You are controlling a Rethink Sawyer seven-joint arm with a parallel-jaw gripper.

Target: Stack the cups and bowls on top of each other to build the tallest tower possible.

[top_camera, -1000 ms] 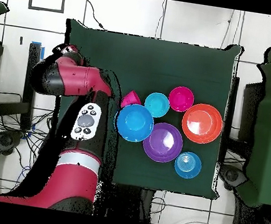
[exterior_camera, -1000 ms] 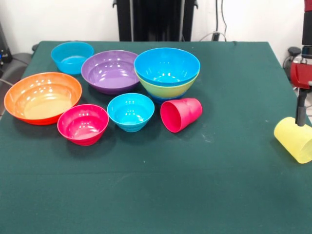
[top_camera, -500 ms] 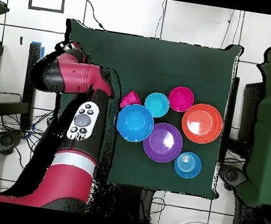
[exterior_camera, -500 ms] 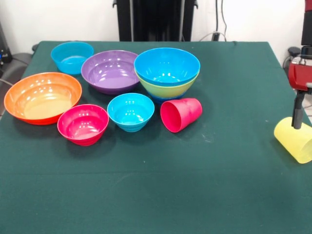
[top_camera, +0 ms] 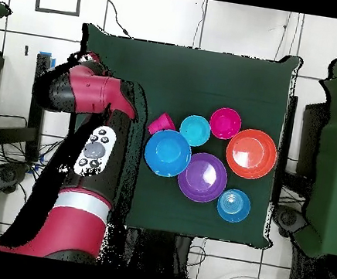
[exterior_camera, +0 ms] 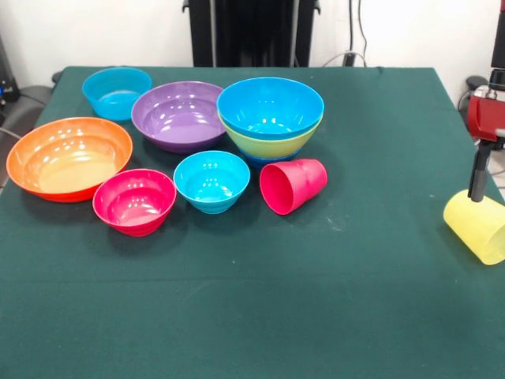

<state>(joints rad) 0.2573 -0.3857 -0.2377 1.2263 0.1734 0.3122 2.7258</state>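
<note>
Green table (exterior_camera: 379, 316) under everything. Red arm (top_camera: 92, 95) at table edge. Orange bowl (exterior_camera: 69, 158) farthest from claw. Purple bowl (exterior_camera: 180, 115) beside tower. Tower (exterior_camera: 270, 118): bright blue bowl nested in lime green one, well apart from claw. Red-pink cup (exterior_camera: 293, 185) on its side, between tower and claw. Yellow cup (exterior_camera: 476, 227) on its side, directly under claw (exterior_camera: 478, 185), no finger touching it. Claw spread or pressed together: cannot tell.
</note>
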